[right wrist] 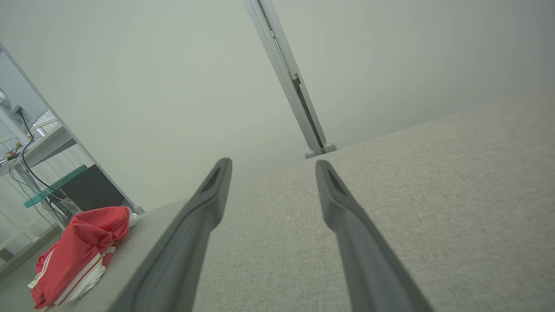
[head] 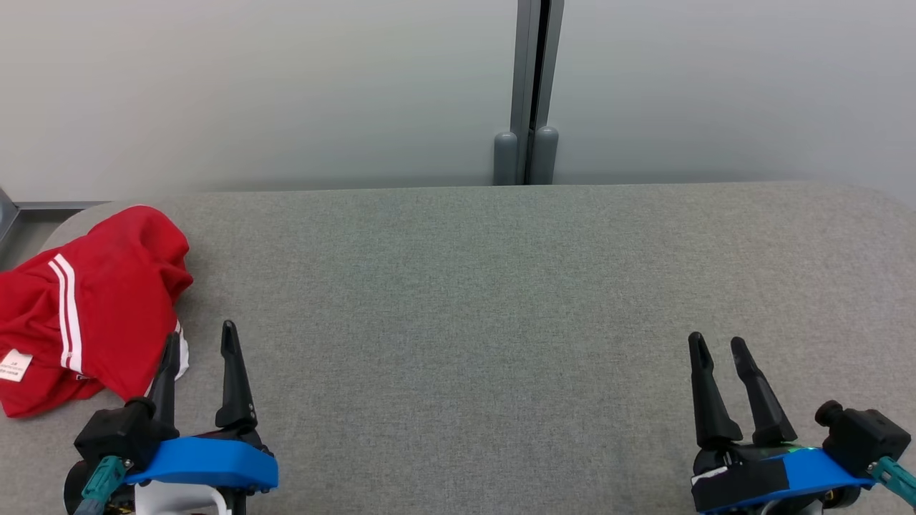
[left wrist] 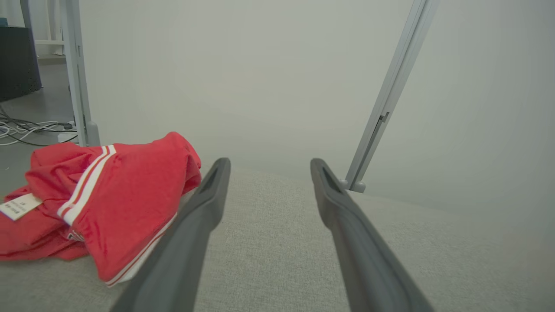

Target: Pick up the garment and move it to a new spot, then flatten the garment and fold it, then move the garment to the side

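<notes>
Off at the surface's point(head: 458, 286) left edge, the garment point(head: 100, 300) looks soft and floppy, so grab a raised fold; left gripper point(head: 200, 332) and right gripper point(head: 716, 340) fingers are spread, empty.

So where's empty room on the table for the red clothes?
The grey table is bare from the left pincer across to the right pincer, and back to the wall post. Crowded: the left corner, where the red garment is bunched.

You are seeing the red garment point(head: 107, 300) running off the head view's left edge; its white label point(head: 14, 365) is showing print too small to read, and the left gripper point(head: 200, 332) is covering its hem.
</notes>
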Robot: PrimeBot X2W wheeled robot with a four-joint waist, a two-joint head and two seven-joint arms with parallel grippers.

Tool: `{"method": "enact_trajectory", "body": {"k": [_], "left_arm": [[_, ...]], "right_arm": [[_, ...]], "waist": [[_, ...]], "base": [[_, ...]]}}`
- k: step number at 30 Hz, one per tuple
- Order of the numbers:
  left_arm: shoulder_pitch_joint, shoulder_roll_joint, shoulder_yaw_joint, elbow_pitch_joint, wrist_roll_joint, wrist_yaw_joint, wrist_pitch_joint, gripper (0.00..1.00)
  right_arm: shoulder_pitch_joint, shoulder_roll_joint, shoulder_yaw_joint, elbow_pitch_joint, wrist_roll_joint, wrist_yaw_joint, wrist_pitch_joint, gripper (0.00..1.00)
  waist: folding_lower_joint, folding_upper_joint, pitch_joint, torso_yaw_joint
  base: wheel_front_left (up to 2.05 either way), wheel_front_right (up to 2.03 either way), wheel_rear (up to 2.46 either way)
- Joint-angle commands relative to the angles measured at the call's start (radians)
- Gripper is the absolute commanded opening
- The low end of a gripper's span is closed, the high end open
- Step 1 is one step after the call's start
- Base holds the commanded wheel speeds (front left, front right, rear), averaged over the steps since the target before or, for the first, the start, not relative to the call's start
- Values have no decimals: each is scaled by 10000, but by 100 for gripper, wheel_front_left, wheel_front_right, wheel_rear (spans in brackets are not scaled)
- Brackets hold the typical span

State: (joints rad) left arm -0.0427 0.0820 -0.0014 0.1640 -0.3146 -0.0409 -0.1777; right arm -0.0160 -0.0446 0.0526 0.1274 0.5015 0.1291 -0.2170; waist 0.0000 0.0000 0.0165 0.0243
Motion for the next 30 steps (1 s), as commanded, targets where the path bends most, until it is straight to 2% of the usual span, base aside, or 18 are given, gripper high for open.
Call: {"method": "enact_trajectory", "body": {"k": [1,23,30], "left_arm": [[26,52,36,-40,223,98,35,100],[369,110,-269,-503,1435,550,827,100],[398,181,-298,-578,1450,681,1021,100]], "right_arm": [[92,-84,-2,-68,-231,24,-104,100],[209,-91,163,-15,-1702,25,-507,100],[196,-90,-27,128,-1805,19,-500,100]], "waist": [[0,0,4,9],[0,0,-88,119],[0,0,-84,136]], "base": [[0,0,0],[0,0,0],[0,0,0]]}}
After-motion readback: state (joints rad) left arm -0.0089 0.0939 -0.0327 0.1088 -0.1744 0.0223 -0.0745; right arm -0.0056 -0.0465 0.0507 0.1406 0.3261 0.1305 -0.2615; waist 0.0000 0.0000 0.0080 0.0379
